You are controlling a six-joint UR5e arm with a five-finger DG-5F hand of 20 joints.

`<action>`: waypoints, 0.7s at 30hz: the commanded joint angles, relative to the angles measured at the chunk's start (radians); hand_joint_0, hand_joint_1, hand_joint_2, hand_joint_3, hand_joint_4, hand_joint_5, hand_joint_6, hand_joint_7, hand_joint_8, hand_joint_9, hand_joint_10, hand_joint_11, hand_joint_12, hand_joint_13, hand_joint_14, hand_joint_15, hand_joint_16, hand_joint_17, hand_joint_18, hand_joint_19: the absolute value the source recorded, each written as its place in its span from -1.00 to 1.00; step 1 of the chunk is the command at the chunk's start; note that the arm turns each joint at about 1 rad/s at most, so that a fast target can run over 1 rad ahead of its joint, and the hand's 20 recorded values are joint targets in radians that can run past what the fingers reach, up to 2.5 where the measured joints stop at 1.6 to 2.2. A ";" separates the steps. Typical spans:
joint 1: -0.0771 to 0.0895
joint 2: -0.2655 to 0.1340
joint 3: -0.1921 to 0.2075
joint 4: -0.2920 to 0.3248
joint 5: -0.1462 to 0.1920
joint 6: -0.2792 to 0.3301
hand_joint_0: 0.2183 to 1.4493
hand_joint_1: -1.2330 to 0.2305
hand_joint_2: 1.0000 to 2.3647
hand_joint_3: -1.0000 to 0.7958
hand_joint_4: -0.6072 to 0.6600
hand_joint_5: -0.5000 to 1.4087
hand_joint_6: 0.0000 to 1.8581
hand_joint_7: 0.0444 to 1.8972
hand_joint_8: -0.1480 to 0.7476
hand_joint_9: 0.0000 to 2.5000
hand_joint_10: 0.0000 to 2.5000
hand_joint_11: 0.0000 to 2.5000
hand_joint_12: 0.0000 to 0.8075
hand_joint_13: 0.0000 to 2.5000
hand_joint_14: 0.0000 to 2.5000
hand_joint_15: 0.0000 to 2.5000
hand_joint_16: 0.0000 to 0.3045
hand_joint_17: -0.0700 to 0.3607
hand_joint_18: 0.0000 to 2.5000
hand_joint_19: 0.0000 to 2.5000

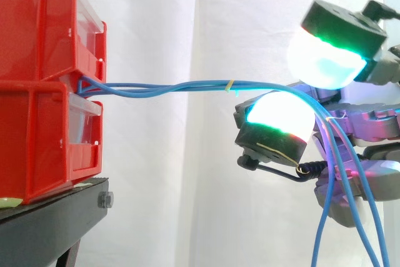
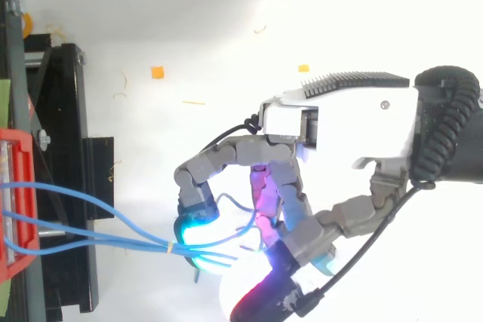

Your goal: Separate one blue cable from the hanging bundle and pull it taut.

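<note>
Several blue cables [image 1: 162,87] run almost level from the gap between two stacked red bins [image 1: 37,29] to my hand [image 1: 369,123] at the right. A thin yellow tie [image 1: 230,84] binds them just short of the hand. They pass between two glowing white-green fingertips [image 1: 278,117], bend over the hand and hang down at the lower right. In the top view the hand [image 2: 339,126] comes in from the right, its fingers curled round the cables [image 2: 98,240], which fan out toward the bin [image 2: 19,209].
The bins rest on a black stand [image 1: 56,211] at the left, with a white curtain behind. In the top view small orange scraps [image 2: 158,72] and thin yellow strands lie on the white floor beside the stand [image 2: 60,111].
</note>
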 commanded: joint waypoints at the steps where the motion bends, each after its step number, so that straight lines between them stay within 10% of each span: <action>1: 0.000 -0.001 0.000 -0.004 0.000 0.000 -0.46 -0.51 -0.99 -0.31 0.05 -0.33 -0.44 0.43 -0.35 0.56 -0.98 -0.57 -0.31 0.10 -0.98 -0.39 -0.66 -0.13 -0.28 -0.36; 21: -0.002 0.000 0.000 -0.011 0.000 0.000 -0.35 -0.13 -1.00 -0.44 -0.04 -0.32 -0.46 0.37 -0.44 0.65 -0.98 -0.60 -0.38 0.16 -0.98 -0.39 -0.72 -0.23 -0.22 -0.33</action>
